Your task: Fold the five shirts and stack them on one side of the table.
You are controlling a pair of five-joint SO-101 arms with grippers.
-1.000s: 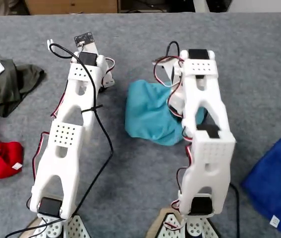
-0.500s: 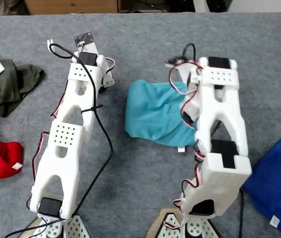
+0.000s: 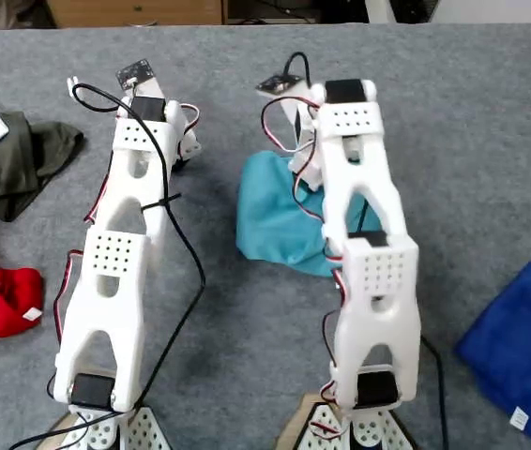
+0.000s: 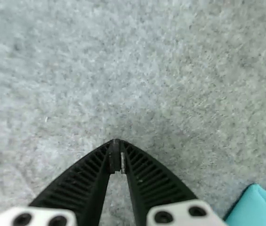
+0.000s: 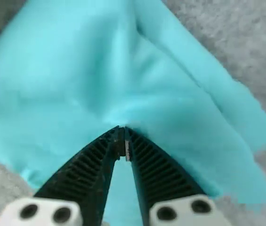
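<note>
Bunched mid-table: the teal shirt (image 3: 270, 220), both claws closed.
From above it lies on the grey felt table (image 3: 491, 112), partly under the right arm; soft, limp, light, probably best caught at a hem. Left gripper (image 4: 116, 142): tips together over bare felt. Right gripper (image 5: 122, 131): tips together on smooth teal folds.

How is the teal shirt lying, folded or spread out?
Loosely bunched, not neatly folded: the teal shirt lies rumpled with creases and uneven edges.
</note>
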